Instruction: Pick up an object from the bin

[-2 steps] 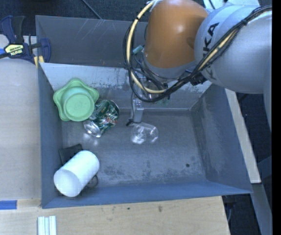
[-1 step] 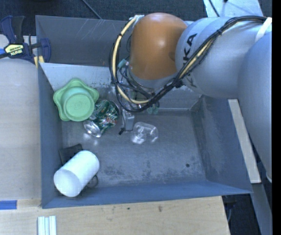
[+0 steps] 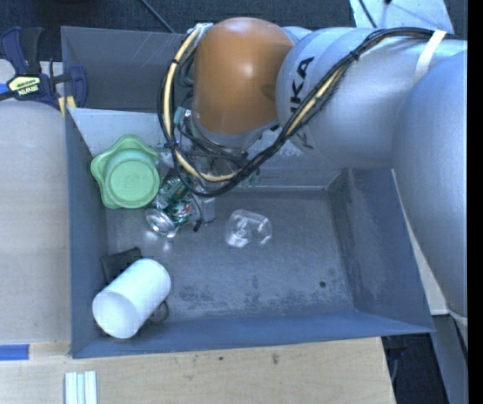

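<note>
The arm (image 3: 376, 99) comes in from the right and fills the far right part of the bin (image 3: 300, 280). Its orange cover (image 3: 233, 74) hangs over the far wall, with looped cables (image 3: 177, 99) running round its left side. Below the cover the end effector (image 3: 191, 209) sits low over the far left part of the floor. Whether it is apart or together I cannot tell, as the cover and cables hide most of it.

Right at its tip lies a small crumpled clear thing with green on it (image 3: 171, 204), shiny at its near end. It seems to touch the end effector on the right and lies just beside a green tub (image 3: 127, 177) on the left. The tub lies close against the left wall.

To the right of the tip, a little apart, lies 1 clear plastic piece (image 3: 248, 228) on bare floor.

In the near left corner a white cylinder (image 3: 132, 298) lies tilted on its side, its round end close to the near wall. A black item (image 3: 120, 263) shows at its far left side, touching it.

The near right half of the floor is bare up to the near and right walls. Between the cylinder and the crumpled thing there is a narrow strip of bare floor.
</note>
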`<state>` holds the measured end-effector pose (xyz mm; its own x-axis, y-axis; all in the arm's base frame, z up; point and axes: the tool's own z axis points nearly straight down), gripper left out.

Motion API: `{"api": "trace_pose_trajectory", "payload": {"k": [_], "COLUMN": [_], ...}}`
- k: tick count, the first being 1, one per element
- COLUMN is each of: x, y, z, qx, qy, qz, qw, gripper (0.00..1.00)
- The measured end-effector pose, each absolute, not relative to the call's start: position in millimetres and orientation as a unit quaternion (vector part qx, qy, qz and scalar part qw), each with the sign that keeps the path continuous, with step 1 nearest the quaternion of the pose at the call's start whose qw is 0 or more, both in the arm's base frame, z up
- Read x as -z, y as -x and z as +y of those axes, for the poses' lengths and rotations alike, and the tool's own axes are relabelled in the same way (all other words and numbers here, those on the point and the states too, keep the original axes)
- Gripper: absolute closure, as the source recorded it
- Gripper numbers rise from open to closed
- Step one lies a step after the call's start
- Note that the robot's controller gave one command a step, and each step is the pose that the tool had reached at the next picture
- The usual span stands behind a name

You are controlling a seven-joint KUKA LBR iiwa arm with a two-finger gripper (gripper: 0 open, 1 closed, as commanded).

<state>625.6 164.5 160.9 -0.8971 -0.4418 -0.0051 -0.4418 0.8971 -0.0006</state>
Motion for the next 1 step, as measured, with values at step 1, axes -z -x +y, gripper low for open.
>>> {"api": "trace_pose_trajectory", "payload": {"k": [1], "x": [-148.3], "y": [-625.0], "z": [157.0], "qx": [0.001], "qy": [0.285], "qz": [0.959], "qw": [0.001], "gripper": [0.00]}}
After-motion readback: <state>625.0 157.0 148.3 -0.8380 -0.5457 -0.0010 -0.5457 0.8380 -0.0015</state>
